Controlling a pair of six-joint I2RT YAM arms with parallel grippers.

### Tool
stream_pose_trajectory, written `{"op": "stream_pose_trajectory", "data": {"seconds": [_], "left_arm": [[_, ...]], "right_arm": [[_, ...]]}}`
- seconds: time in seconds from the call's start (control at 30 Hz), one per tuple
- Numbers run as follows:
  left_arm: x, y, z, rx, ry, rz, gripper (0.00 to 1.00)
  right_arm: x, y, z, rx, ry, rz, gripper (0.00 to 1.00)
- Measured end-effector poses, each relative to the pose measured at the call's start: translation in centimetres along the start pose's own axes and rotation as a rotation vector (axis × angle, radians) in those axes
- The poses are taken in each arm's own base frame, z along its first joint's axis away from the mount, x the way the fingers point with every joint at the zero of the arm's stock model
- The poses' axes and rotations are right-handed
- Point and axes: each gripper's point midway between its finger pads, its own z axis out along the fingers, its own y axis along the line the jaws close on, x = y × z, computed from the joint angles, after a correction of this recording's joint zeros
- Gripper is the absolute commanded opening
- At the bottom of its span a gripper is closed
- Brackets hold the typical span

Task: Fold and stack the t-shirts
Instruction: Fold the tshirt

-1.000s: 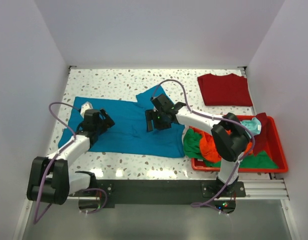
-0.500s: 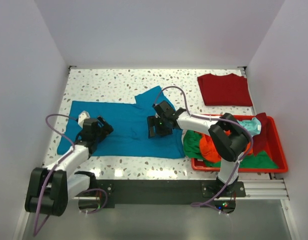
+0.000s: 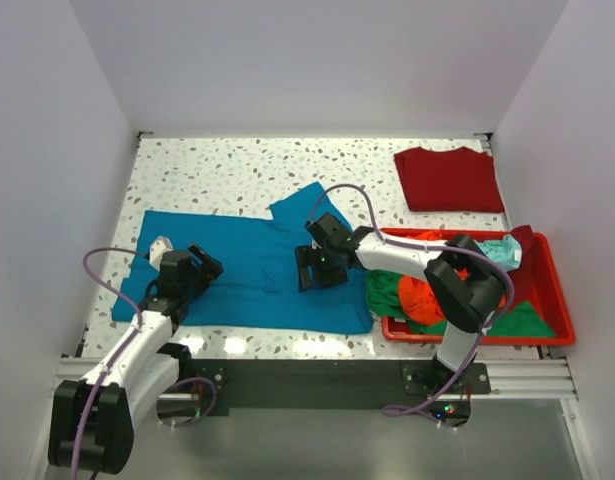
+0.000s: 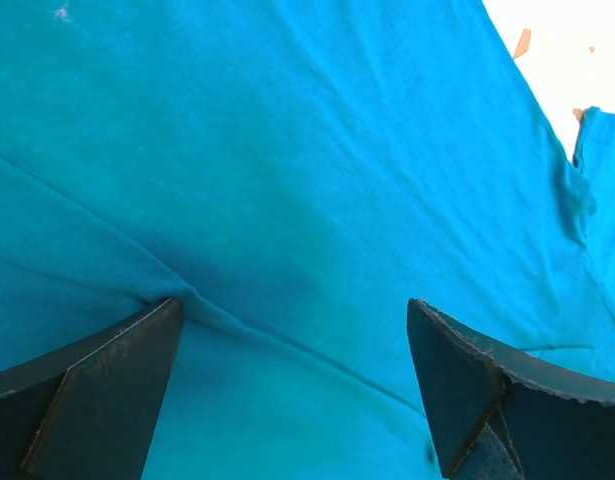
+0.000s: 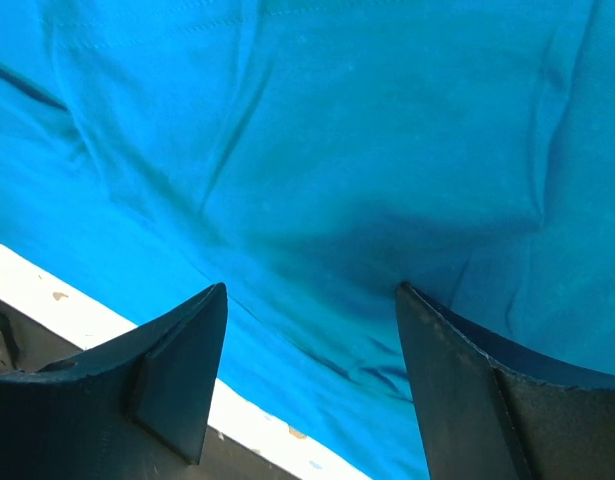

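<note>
A teal-blue t-shirt (image 3: 247, 265) lies spread across the speckled table, one sleeve pointing to the back. My left gripper (image 3: 192, 268) rests open on its left part; in the left wrist view the gripper (image 4: 292, 320) has its fingers (image 4: 107, 390) wide apart, pressed on the cloth beside a crease. My right gripper (image 3: 313, 272) is open on the shirt's right part, and in the right wrist view it (image 5: 312, 300) straddles wrinkled cloth near the hem. A folded dark red t-shirt (image 3: 449, 180) lies at the back right.
A red plastic bin (image 3: 552, 330) at the right holds crumpled green (image 3: 384, 285), orange (image 3: 417, 295) and pale aqua (image 3: 502, 250) shirts, with a dark red one (image 3: 522, 265) draped over them. White walls close in the table on three sides.
Both arms have drawn back toward the near edge with open fingers on the teal-blue shirt. The shirt has slid nearer and lies flatter.
</note>
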Motion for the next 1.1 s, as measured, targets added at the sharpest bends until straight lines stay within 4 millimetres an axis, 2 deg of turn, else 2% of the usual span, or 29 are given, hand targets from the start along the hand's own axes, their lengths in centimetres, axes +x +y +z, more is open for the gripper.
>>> {"op": "stream_pose_trajectory", "data": {"seconds": [0.13,0.2,0.27,0.33,0.37,0.43,0.5,0.6,0.67,0.73,0.87,0.93,1.1], "left_arm": [[-0.1,0.2,-0.5,-0.031,0.022,0.031,1.0],[-1.0,-0.2,-0.8,-0.041,0.015,0.065,1.0],[-2.7,-1.4,-1.2,-0.033,-0.013,0.108,1.0],[-4.5,-2.9,-1.4,-0.018,-0.046,0.146,1.0],[-5.4,-3.7,-1.5,-0.01,-0.061,0.17,1.0],[-6.8,-5.0,-1.5,0.003,-0.08,0.21,1.0],[-7.7,-6.0,-1.3,0.013,-0.087,0.245,1.0],[-7.9,-6.6,-1.0,0.022,-0.075,0.286,1.0],[-7.9,-6.8,-0.9,0.027,-0.066,0.302,1.0],[-7.9,-6.9,-0.8,0.032,-0.057,0.317,1.0],[-8.0,-7.4,-0.8,0.044,-0.048,0.325,1.0],[-8.0,-7.5,-0.7,0.048,-0.044,0.334,1.0],[-7.9,-7.4,-0.5,0.042,-0.033,0.344,1.0]], "right_arm": [[0.8,-0.5,-1.2,0.057,0.052,-0.005,0.75],[-0.5,-0.2,-2.4,0.083,0.039,-0.019,0.75],[-3.6,0.7,-4.2,0.08,-0.021,-0.035,0.75],[-7.3,1.6,-5.9,0.06,-0.105,-0.039,0.73],[-9.8,1.7,-7.1,0.048,-0.161,-0.035,0.72],[-13.6,1.2,-8.6,0.044,-0.239,-0.02,0.69],[-17.6,-0.3,-9.4,0.064,-0.311,0.0,0.65],[-22.3,-3.0,-8.4,0.112,-0.375,0.014,0.6],[-24.3,-4.7,-6.7,0.149,-0.389,0.017,0.57],[-25.7,-6.0,-4.1,0.176,-0.381,0.011,0.54],[-26.8,-7.7,0.9,0.209,-0.35,-0.003,0.52],[-26.9,-8.2,2.5,0.216,-0.339,-0.01,0.51],[-27.4,-8.9,4.0,0.229,-0.346,-0.023,0.51]]}}
